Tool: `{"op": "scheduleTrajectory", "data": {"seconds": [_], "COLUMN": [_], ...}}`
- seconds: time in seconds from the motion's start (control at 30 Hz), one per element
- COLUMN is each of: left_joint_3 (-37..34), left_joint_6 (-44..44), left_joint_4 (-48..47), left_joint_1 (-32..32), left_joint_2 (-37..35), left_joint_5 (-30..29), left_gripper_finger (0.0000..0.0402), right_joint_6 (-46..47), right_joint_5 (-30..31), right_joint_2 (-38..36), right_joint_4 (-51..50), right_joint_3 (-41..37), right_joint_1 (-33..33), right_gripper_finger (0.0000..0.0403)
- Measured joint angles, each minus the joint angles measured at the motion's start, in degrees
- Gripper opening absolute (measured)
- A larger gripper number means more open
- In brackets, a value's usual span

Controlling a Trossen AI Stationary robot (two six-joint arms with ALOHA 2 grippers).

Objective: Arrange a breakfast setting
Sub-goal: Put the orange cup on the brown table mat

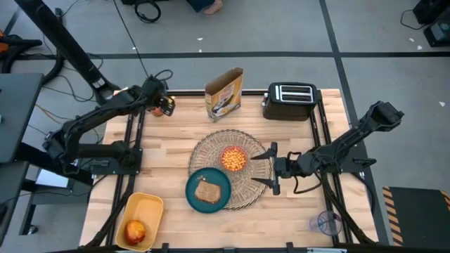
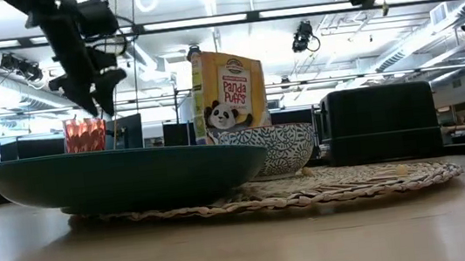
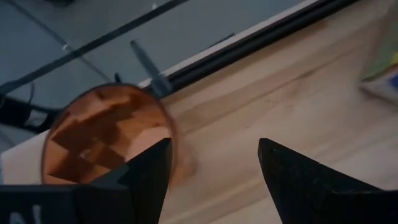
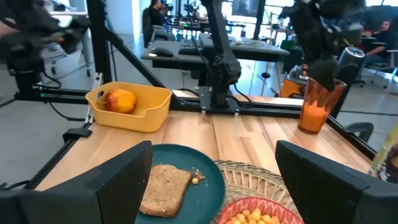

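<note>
The orange cup stands upright on the wood at the table's far left. It also shows in the left wrist view and the right wrist view. My left gripper is open just above it, one finger over its rim. The straw placemat lies mid-table and bears the pink bowl of cereal. The teal plate with the toast overlaps the mat's near left edge. My right gripper is open and empty at the mat's right edge. The red apple lies in a yellow tray. I cannot make out the spoon. My left gripper comes at the cup from above, slanting down, with one finger at the cup's rim and the other beside the cup over bare wood. I cannot tell whether the finger touches the rim. The cup stands on the table.
A cereal box and a black toaster stand along the far edge. The yellow tray sits at the near left corner. A clear, purplish cup is on the table, inside its near right corner. Bare wood lies left of the mat.
</note>
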Motion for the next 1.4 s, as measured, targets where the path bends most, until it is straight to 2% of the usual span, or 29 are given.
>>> {"op": "scheduleTrajectory", "data": {"seconds": [0.37,0.47,0.63,0.93,1.03,1.17,1.3,1.4], "left_joint_3": [0.0,0.0,0.0,-0.11,0.13,0.25,3.91,7.99], "left_joint_6": [2.05,2.56,3.54,9.01,9.46,8.98,7.0,4.71], "left_joint_4": [-0.09,-0.63,-1.12,-3.29,-2.66,-7.64,-16.28,-23.92], "left_joint_1": [5.78,6.79,7.58,7.0,6.41,5.35,3.09,-0.88], "left_joint_2": [5.71,7.74,9.34,9.34,9.25,9.26,9.17,9.17], "left_joint_5": [-0.03,0.0,0.07,0.44,0.24,1.51,4.3,5.77], "left_gripper_finger": [0.0246,0.0233,0.0175,0.0022,0.0017,0.0018,0.0017,0.0017], "right_joint_6": [0.99,1.81,2.0,-1.01,-0.99,-1.42,-1.26,-1.44], "right_joint_5": [-0.89,-0.93,-0.98,-1.07,-1.07,-1.04,-0.94,-0.95], "right_joint_2": [-0.11,-0.11,-0.11,-0.11,-0.11,-0.11,-0.11,-0.11], "right_joint_4": [-1.11,-1.11,-1.95,-1.92,-1.82,-1.81,-1.79,-1.79], "right_joint_3": [0.04,0.04,0.04,0.04,0.04,0.04,0.04,0.04], "right_joint_1": [0.0,0.02,0.01,0.02,0.02,-0.03,-0.72,-1.3], "right_gripper_finger": [0.0348,0.0348,0.0348,0.0348,0.0348,0.0348,0.0348,0.0348]}}
